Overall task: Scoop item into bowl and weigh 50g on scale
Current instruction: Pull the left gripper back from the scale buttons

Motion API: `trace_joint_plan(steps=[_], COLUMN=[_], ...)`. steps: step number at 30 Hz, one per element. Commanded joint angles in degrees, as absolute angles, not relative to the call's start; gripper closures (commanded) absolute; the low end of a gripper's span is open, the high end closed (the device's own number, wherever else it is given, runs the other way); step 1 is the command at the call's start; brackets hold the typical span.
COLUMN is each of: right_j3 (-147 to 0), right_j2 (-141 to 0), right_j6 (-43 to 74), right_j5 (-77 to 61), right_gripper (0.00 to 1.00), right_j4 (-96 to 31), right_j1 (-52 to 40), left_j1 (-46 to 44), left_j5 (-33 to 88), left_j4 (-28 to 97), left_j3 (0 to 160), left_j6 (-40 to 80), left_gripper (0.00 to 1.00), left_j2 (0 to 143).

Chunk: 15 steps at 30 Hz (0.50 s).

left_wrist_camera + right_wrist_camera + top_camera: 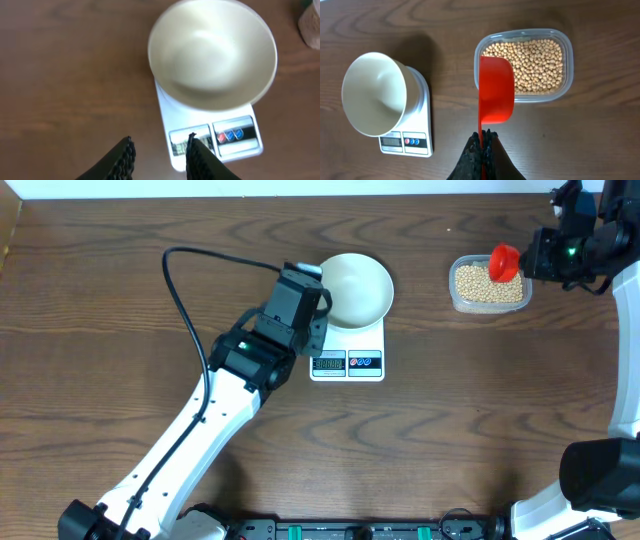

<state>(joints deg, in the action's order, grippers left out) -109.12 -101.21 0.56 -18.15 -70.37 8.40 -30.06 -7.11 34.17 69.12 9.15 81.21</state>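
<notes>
The white bowl (pixel 357 287) (pixel 212 52) (pixel 372 92) stands empty on the white scale (pixel 348 363) (pixel 235 142) (pixel 417 135). My left gripper (pixel 318 330) (pixel 161 141) hovers just left of the scale's display, open, with nothing between its fingers. Tan beans (pixel 488 284) (pixel 537 60) fill a clear tub (pixel 455 300) (pixel 569 75) at the right. My right gripper (pixel 532 258) (pixel 483 134) is shut on the handle of a red scoop (pixel 503 262) (pixel 496 90). The scoop's cup hangs over the tub's near-left edge, and its inside is hidden.
A black cable (pixel 185 290) loops over the table from the left arm toward the back left. The right arm's base (pixel 600 475) stands at the lower right. Bare wood lies between the scale and the tub.
</notes>
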Motion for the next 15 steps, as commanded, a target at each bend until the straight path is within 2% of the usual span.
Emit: trace_joint_plan(steps=[1,7,15], right_j3=[-108.64,-105.49,-103.31], right_j2=[-101.38,-101.38,-101.38], right_j6=[-0.30,-0.30,-0.30], right_j5=[-17.89,-17.91,-17.91], right_gripper=[0.99,0.99,0.99], right_j4=[-70.26,-68.90,-67.02], right_j1=[8.69,8.69,8.69], left_j1=[-31.18,-31.38,-31.31], left_j5=[-1.08,2.22,2.15], left_j4=[37.54,44.77,42.94], left_j3=[69.56,68.97,65.87], left_j6=[13.85,13.87,14.35], left_gripper=[0.64,0.64,0.64], left_j2=[80.66,78.83,74.67])
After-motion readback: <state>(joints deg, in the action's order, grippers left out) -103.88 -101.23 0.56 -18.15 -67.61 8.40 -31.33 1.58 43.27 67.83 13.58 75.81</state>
